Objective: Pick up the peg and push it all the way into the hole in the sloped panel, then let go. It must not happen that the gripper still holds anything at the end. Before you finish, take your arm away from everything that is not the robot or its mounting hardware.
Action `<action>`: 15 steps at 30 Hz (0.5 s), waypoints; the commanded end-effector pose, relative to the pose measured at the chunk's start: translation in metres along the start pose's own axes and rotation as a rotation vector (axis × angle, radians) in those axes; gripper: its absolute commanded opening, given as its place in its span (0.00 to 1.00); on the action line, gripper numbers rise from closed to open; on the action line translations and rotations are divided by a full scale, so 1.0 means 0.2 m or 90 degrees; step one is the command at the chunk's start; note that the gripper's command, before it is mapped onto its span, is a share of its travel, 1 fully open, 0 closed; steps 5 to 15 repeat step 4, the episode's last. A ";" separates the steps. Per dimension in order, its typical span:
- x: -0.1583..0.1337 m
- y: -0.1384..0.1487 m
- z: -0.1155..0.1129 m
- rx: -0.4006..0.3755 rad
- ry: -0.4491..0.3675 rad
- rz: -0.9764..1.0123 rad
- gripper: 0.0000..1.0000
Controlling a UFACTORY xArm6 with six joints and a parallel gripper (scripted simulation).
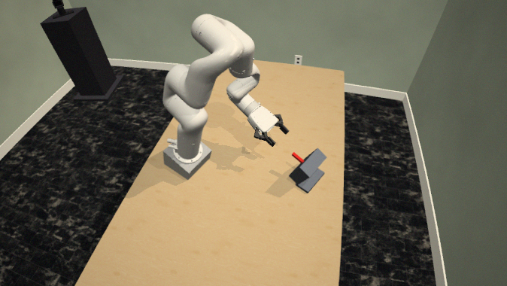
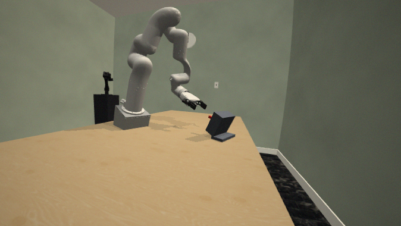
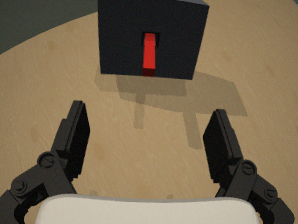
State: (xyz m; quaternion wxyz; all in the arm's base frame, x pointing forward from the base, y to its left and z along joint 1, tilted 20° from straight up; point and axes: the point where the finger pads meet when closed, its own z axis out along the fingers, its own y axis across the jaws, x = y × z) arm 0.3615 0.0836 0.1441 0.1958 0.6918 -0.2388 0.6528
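The red peg (image 1: 298,156) sticks out of the hole in the dark grey sloped panel (image 1: 311,165), with a short red end showing. In the wrist view the peg (image 3: 149,52) sits in the middle of the panel face (image 3: 150,35). In the exterior view only a small red tip (image 2: 210,116) shows at the panel's (image 2: 221,123) upper left. My gripper (image 1: 276,135) is open and empty. It hovers above the table, apart from the peg and up-left of the panel. It also shows in the exterior view (image 2: 198,105) and in the wrist view (image 3: 147,143).
The panel stands on a flat grey foot (image 1: 312,181) near the table's right edge. The arm's base (image 1: 186,158) is to the left. A black pedestal (image 1: 79,53) stands on the floor at the back left.
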 end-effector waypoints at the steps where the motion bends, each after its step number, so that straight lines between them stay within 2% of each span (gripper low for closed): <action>1: 0.00 0.00 0.00 0.000 0.000 0.001 1.00; 15: 0.00 0.00 0.00 0.000 0.000 0.001 1.00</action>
